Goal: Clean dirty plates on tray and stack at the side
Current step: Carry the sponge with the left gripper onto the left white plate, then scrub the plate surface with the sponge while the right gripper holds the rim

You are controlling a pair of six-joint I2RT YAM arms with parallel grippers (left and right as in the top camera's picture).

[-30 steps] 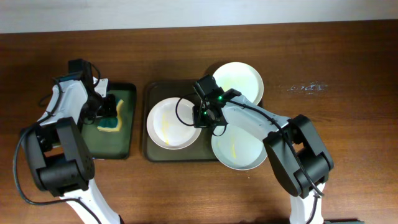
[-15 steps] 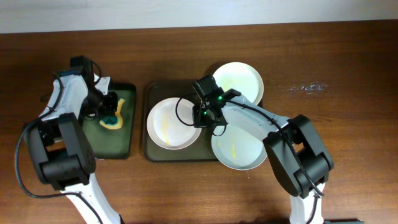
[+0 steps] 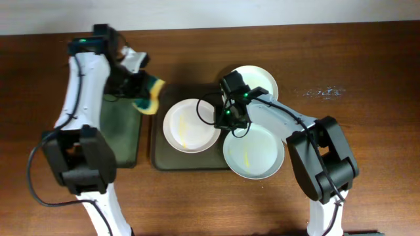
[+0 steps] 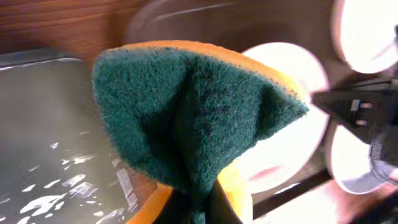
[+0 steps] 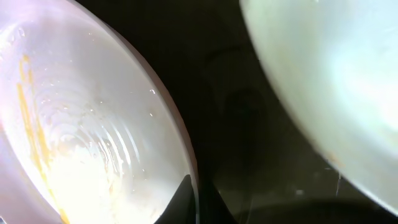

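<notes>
Three white plates lie on or over the dark olive tray (image 3: pixel 157 149). The left plate (image 3: pixel 187 126) has a yellow smear. A second plate (image 3: pixel 259 80) lies at the tray's back right corner, and a third plate (image 3: pixel 256 156) with a yellow streak lies at the front right. My right gripper (image 3: pixel 224 118) is shut on the right rim of the left plate; its fingers (image 5: pixel 198 200) pinch that rim (image 5: pixel 81 124). My left gripper (image 3: pixel 139 87) is shut on a yellow and green sponge (image 3: pixel 151 95) and holds it in the air beside the tray's back left corner. The sponge (image 4: pixel 193 112) fills the left wrist view.
A smaller black tray (image 3: pixel 121 134), wet inside, lies left of the olive tray and shows in the left wrist view (image 4: pixel 43 118). Brown table stretches to the right of the plates (image 3: pixel 354 131). The wall edge runs along the back.
My left gripper has lifted the sponge off the black tray and carried it right and back toward the plates. The left plate has shifted slightly right in my right gripper.
</notes>
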